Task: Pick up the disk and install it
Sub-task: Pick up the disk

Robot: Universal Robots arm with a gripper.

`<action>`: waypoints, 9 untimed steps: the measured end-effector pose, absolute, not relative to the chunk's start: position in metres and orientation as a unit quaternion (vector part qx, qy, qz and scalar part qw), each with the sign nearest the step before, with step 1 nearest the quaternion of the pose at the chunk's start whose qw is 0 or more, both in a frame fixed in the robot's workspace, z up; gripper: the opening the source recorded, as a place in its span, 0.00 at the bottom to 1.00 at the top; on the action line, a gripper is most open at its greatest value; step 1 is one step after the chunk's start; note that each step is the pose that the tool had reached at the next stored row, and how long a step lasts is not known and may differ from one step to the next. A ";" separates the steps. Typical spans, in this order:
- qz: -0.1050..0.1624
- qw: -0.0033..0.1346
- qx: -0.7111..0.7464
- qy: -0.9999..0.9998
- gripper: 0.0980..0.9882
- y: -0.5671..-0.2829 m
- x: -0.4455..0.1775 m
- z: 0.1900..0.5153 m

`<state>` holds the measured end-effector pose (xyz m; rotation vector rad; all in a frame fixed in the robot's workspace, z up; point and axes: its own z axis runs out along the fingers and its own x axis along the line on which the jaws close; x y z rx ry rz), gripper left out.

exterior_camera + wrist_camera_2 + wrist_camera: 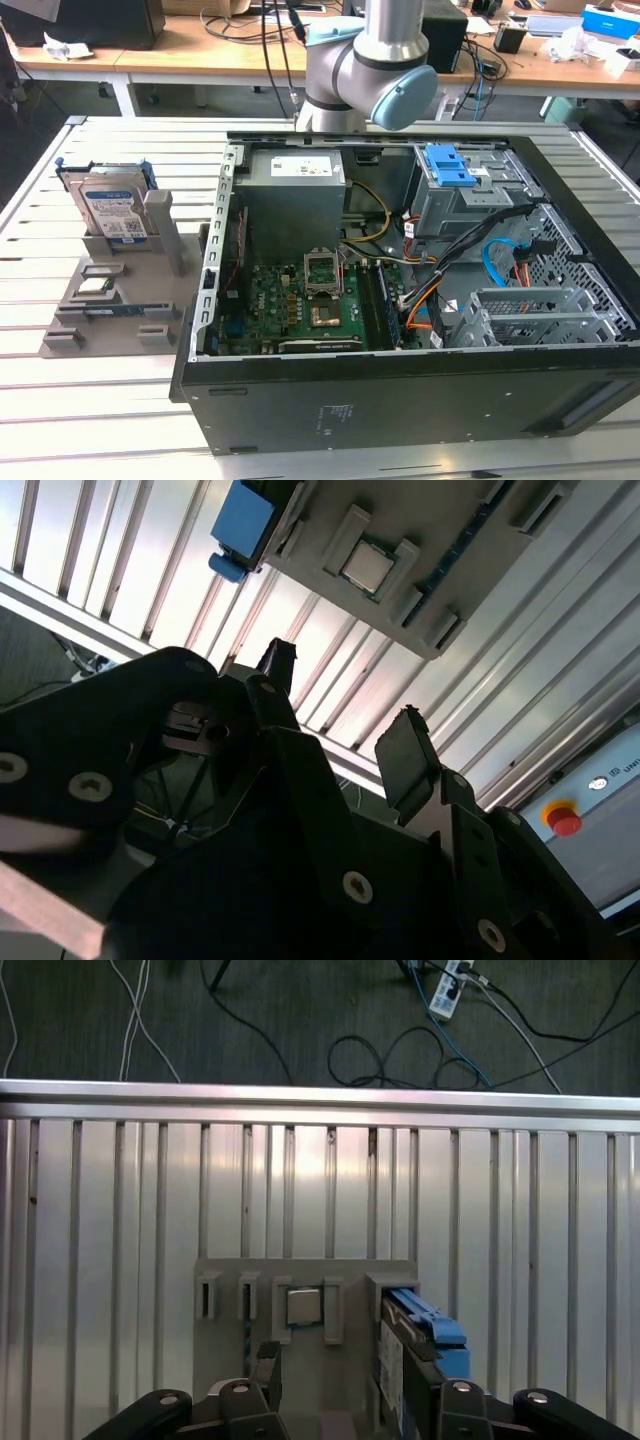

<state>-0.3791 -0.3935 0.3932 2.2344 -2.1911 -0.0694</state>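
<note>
We see a slatted metal table (100, 420) that carries an open computer case (400, 400) lying on its side, its boards and cables facing up. In the exterior view the robot arm (370, 70) rises at twelve o'clock of the case. At nine o'clock of the case, just beside its wall, a grey holder (110, 310) rests on the table.

The disk (112, 205) stands on edge in the holder's far slot, at about twelve o'clock of the holder's base. Its white-and-blue label faces the exterior camera, and its blue carrier frame (430, 1325) runs along the edge.

In the second wrist view the hand (340, 690) hangs off to one side of the holder, released, with its two black fingers (405, 750) spread apart and grasping nothing. The disk sits apart from them.

A small square processor chip (303, 1306) lies in another slot of the holder, near the disk.
</note>
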 end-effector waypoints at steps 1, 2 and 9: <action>-0.022 0.006 0.714 -0.700 0.56 -0.393 -0.377 0.393; -0.022 0.006 0.714 -0.700 0.56 -0.393 -0.376 0.393; -0.022 0.006 0.714 -0.700 0.56 -0.390 -0.366 0.392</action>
